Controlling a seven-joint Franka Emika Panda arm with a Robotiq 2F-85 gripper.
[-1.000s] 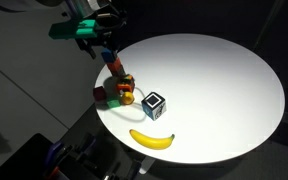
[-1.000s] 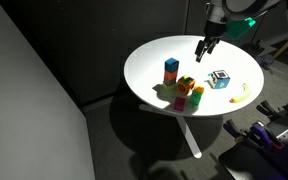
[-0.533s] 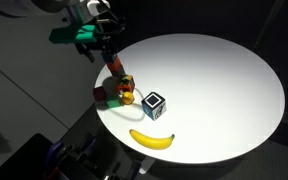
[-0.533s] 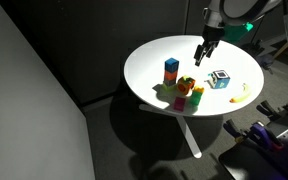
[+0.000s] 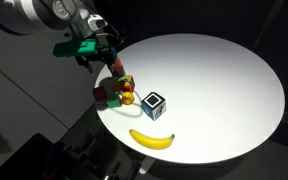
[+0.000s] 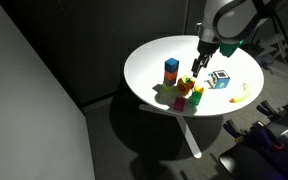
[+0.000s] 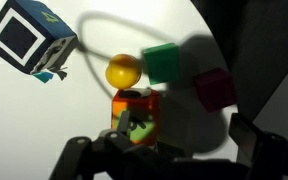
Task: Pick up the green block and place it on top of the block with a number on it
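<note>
In the wrist view the small plain green block point(image 7: 164, 62) lies on the white table point(image 7: 64, 110) between a yellow ball point(image 7: 123, 71) and a magenta cube point(image 7: 214, 88). The black-and-white cube with a number point(image 7: 29, 38) sits at the upper left; it also shows in both exterior views point(image 5: 154, 103) point(image 6: 219, 79). My gripper point(image 7: 183, 131) is open and empty, high above the cluster of blocks point(image 5: 114, 92) point(image 6: 188, 92). One finger is well above a red-orange multicoloured block point(image 7: 136, 112).
A banana point(image 5: 151, 138) point(image 6: 241, 95) lies near the table's edge beyond the number cube. A blue-and-orange stack point(image 6: 171, 70) stands beside the cluster. The cluster sits close to the table's rim point(image 5: 102, 112).
My gripper has come down and moved towards the block cluster. The blocks, cube and banana have not moved.
</note>
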